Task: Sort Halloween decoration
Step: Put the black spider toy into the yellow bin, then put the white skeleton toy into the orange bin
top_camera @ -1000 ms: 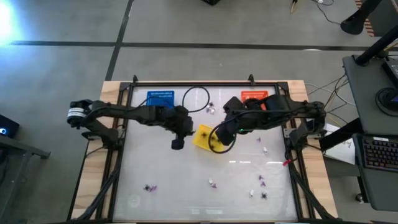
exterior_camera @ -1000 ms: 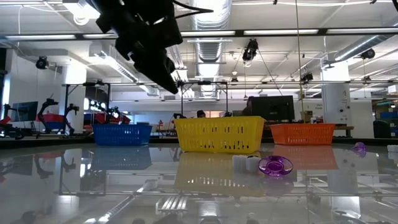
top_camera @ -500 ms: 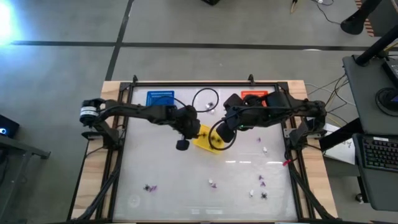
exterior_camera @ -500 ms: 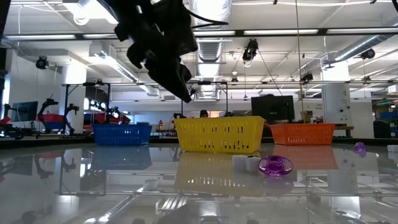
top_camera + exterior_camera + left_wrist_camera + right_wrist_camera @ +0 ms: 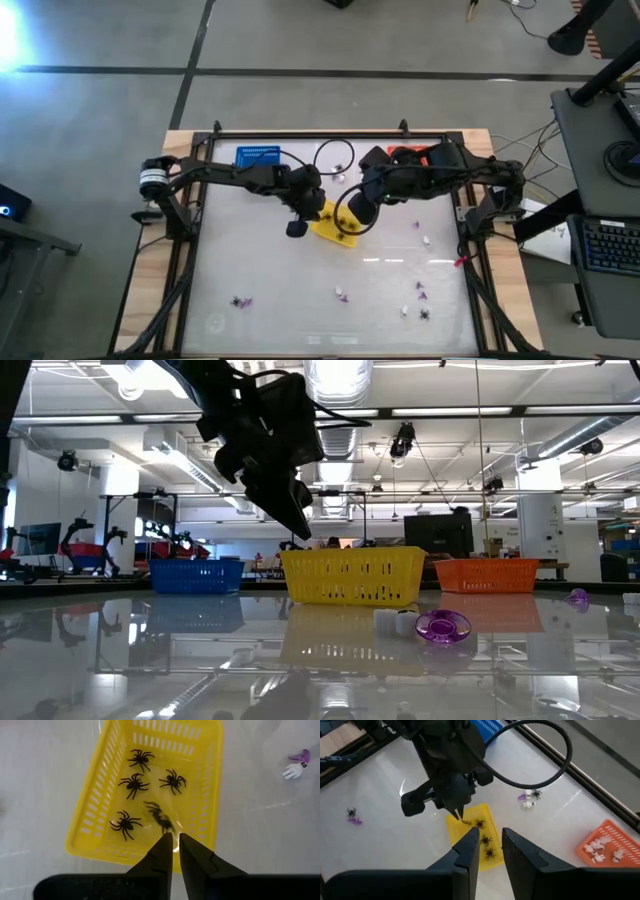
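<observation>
The left gripper [image 5: 175, 840] hangs over the yellow basket [image 5: 92, 815], jaws a narrow slit apart, a blurred black spider [image 5: 159, 817] just beyond its tips. Four spiders [image 5: 133, 783] lie below in the basket. The right gripper [image 5: 490, 837], jaws partly apart and empty, waits just beside it.

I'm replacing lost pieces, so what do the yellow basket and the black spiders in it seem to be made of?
Yellow basket: apparently moulded plastic, glossy, with slotted lattice walls. Black spiders: probably thin moulded plastic, matte black with fine stiff-looking legs, though soft rubber can't be ruled out.
</observation>
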{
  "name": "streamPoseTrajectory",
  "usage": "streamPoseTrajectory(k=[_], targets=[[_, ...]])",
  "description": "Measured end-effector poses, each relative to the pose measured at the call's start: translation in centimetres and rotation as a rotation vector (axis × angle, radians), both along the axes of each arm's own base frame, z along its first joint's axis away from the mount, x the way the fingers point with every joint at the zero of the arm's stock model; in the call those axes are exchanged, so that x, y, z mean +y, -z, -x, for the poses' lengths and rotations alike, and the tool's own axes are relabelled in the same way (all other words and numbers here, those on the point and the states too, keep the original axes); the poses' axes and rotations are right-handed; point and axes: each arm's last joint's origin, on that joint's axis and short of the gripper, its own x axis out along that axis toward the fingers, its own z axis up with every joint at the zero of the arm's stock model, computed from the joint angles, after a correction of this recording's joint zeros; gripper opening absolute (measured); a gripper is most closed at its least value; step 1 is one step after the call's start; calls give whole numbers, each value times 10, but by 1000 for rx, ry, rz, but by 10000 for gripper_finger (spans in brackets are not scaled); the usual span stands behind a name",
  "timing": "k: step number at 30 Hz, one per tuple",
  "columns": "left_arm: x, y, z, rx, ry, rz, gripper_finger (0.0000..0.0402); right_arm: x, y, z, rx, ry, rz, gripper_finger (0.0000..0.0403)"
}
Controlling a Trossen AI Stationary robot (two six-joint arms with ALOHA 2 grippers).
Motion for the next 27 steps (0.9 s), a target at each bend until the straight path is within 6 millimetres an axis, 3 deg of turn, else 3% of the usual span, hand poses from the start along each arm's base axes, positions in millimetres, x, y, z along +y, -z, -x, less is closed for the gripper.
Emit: streamPoseTrajectory(k=[8, 12, 16, 23, 27], targets=[[5, -5, 0, 28, -15, -40, 52, -10, -3, 3, -1, 13, 12, 77], [9, -29, 4, 150, -12, -165, 60, -13, -3, 2, 15, -15, 35, 77], [16, -59, 11, 210, -1, -171, 61, -13, -3, 2, 29, -49, 48, 77], [30, -87, 45, 274, -74, -142, 62, -11, -1, 2, 22, -39, -24, 77], [33, -100, 69, 251, -121, -141, 62, -5, 12, -3, 63, -25, -57, 77]])
